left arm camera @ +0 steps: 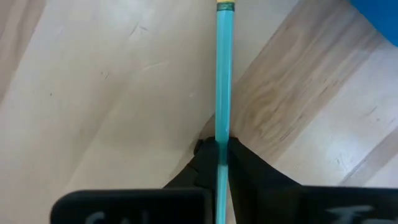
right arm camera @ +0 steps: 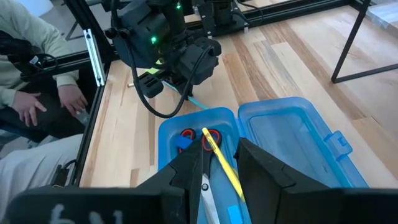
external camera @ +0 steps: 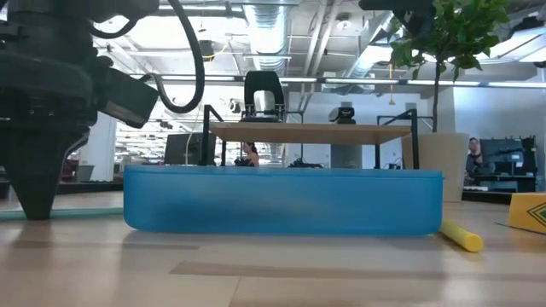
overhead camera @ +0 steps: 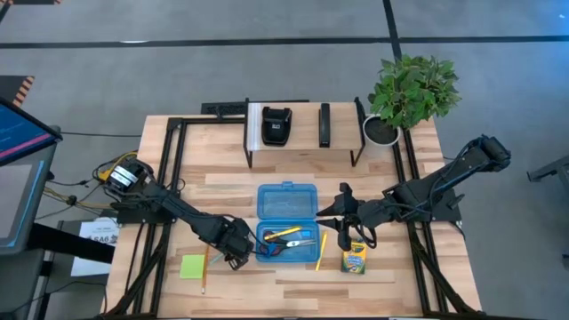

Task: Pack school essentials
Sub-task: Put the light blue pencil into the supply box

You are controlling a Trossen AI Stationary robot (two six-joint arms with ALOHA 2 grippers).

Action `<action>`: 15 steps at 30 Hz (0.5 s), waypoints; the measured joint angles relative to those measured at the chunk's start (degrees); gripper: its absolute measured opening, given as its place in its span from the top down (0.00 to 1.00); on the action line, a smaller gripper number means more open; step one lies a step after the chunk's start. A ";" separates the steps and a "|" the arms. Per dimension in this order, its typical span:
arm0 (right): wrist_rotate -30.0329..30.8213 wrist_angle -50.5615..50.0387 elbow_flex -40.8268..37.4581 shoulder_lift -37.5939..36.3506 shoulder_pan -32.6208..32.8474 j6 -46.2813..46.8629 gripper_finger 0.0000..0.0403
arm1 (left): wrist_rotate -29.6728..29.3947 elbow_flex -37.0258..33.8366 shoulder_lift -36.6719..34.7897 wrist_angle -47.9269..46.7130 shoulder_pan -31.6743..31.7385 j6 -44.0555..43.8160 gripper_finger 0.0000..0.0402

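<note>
The open translucent blue case [overhead camera: 286, 222] lies mid-table and holds red-handled scissors [right arm camera: 198, 138], a yellow pencil [right arm camera: 224, 165] and a blue eraser [right arm camera: 181, 144]. My left gripper [overhead camera: 236, 252] stands just left of the case, shut on the teal pencil [left arm camera: 222, 74]. My right gripper [right arm camera: 219, 163] hovers open over the case's right part, touching nothing. The green sticky-note pad [overhead camera: 192, 267] and the orange pencil [overhead camera: 204, 268] lie flat left of the case. A second yellow pencil [overhead camera: 320, 251] and the flat-lying crayon box [overhead camera: 355, 258] are to the case's right. My left gripper pinches the teal pencil's shaft [left arm camera: 222, 134] between its two fingers [left arm camera: 245, 165], coming from above and pointing down. The pencil stays about level at table height [external camera: 85, 213], one end toward the case [right arm camera: 198, 103]. Whether it rests on the wood cannot be told.
A wood-topped shelf with black devices stands at the middle of the far side, and a potted plant [overhead camera: 409, 93] stands at the far right corner. A seated person's hands [right arm camera: 37, 109] are beyond the table's front edge. Bare wood shows near the front edge.
</note>
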 joint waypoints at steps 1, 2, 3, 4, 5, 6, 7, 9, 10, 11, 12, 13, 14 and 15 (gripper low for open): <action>0.00 0.00 0.00 0.00 0.00 0.00 0.70 | -0.13 -0.06 -0.22 0.01 0.21 0.58 0.99; 0.00 0.00 0.00 0.00 0.00 0.00 0.70 | -0.40 -0.17 -0.58 -0.07 0.43 1.12 1.00; 0.00 0.00 0.00 0.00 0.00 -0.02 0.70 | -0.75 -0.21 -1.07 -0.28 0.49 1.51 1.00; -0.02 0.00 0.00 0.00 0.00 -0.02 0.70 | -1.27 -0.28 -1.58 -0.51 0.49 1.69 1.00; 0.00 0.01 0.00 0.00 0.00 -0.02 0.70 | -2.24 -0.41 -2.16 -1.27 0.49 1.71 1.00; 0.00 0.01 0.00 0.00 0.00 -0.02 0.70 | -3.38 -0.58 -2.78 -2.63 0.49 1.71 1.00; 0.00 0.00 0.01 0.00 0.00 -0.04 0.70 | -4.36 -0.82 -3.44 -4.71 0.54 1.61 1.00; 0.00 0.00 0.00 0.00 0.00 -0.11 0.70 | -6.17 -0.88 -4.89 -7.29 0.63 0.83 1.00; 0.00 0.00 0.00 0.00 0.00 -0.15 0.70 | -7.04 -0.66 -5.78 -8.25 0.63 0.32 1.00; 0.00 0.00 0.00 0.00 -0.02 -0.17 0.70 | -7.76 -0.58 -6.70 -9.28 0.61 0.08 1.00; 0.01 0.00 0.01 0.00 -0.07 -0.17 0.70 | -8.51 -0.62 -7.47 -10.18 0.57 0.01 1.00; 0.02 0.02 0.00 0.00 -0.07 -0.17 0.70 | -9.16 -0.69 -8.13 -9.94 0.57 0.11 1.00; 0.02 0.00 0.00 0.00 -0.09 -0.17 0.70 | -9.83 -0.67 -8.95 -8.79 0.57 0.60 1.00; 0.02 0.01 0.01 0.00 -0.13 -0.17 0.70 | -10.42 -0.30 -9.78 -8.07 0.57 1.19 1.00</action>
